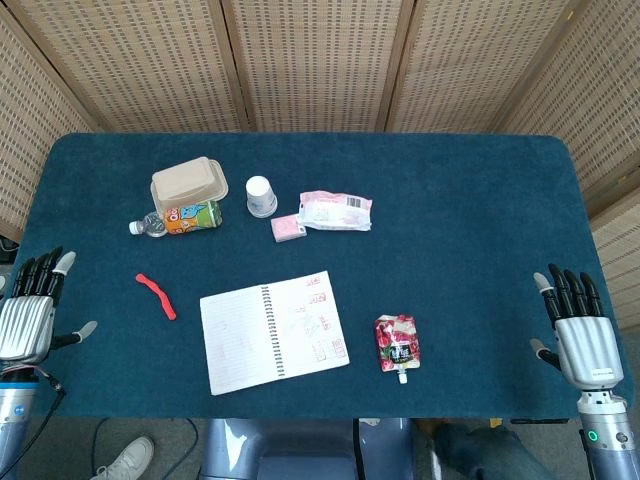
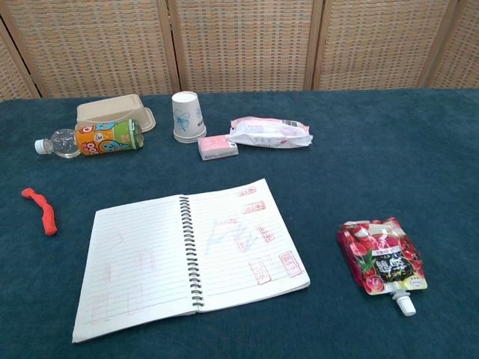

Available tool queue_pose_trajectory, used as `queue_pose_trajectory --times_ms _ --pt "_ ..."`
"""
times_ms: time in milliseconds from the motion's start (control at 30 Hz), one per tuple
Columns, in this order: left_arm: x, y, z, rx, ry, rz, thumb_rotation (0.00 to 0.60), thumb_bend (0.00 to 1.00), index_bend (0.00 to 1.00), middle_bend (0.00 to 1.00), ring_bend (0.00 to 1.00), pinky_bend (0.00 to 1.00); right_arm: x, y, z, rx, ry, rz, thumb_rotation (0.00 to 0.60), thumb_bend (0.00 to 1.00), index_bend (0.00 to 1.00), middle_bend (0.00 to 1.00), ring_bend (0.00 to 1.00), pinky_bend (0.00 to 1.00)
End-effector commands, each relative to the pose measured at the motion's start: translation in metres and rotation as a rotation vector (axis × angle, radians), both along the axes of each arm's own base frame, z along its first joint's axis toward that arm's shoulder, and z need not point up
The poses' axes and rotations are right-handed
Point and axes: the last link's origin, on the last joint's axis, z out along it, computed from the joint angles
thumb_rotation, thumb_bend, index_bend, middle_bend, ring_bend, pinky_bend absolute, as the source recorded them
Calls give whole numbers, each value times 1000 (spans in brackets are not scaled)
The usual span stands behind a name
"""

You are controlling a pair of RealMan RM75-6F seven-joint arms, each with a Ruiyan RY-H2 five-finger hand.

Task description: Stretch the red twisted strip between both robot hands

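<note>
The red twisted strip [image 1: 156,294] lies loose on the blue table, left of the open notebook; the chest view shows the red twisted strip [image 2: 40,210] at its far left. My left hand [image 1: 33,310] hovers at the table's left edge, fingers spread and empty, a short way left of the strip. My right hand [image 1: 577,326] is at the right edge, fingers extended and apart, holding nothing, far from the strip. Neither hand appears in the chest view.
An open spiral notebook [image 1: 273,330] lies in the middle, a red drink pouch [image 1: 397,343] to its right. At the back stand a lying bottle [image 1: 180,218], a beige box [image 1: 188,183], a paper cup [image 1: 261,196], a small pink packet [image 1: 287,228] and a snack bag [image 1: 336,211].
</note>
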Motion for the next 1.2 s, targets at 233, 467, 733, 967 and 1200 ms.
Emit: queue_pose_trajectory --times_ms 233,467,733,967,1200 --pt "0 21 -12 -76 89 -28 600 0 0 0 0 0 1 1 -2 17 2 -15 600 0 0 0 0 0" --pt "-15 80 -42 -222 159 -108 600 99 159 0 0 0 2 0 -5 13 12 -19 600 0 0 0 0 0" --pt "-40 111 -72 -316 195 -96 600 277 375 0 0 0 2 0 -8 13 17 -27 600 0 0 0 0 0" --pt "-50 121 -82 -342 231 -73 600 344 410 0 0 0 0 0 -9 18 19 -34 600 0 0 0 0 0" --pt "-47 131 -90 -367 263 -72 600 351 446 0 0 0 -1 -1 -12 31 13 -39 600 0 0 0 0 0"
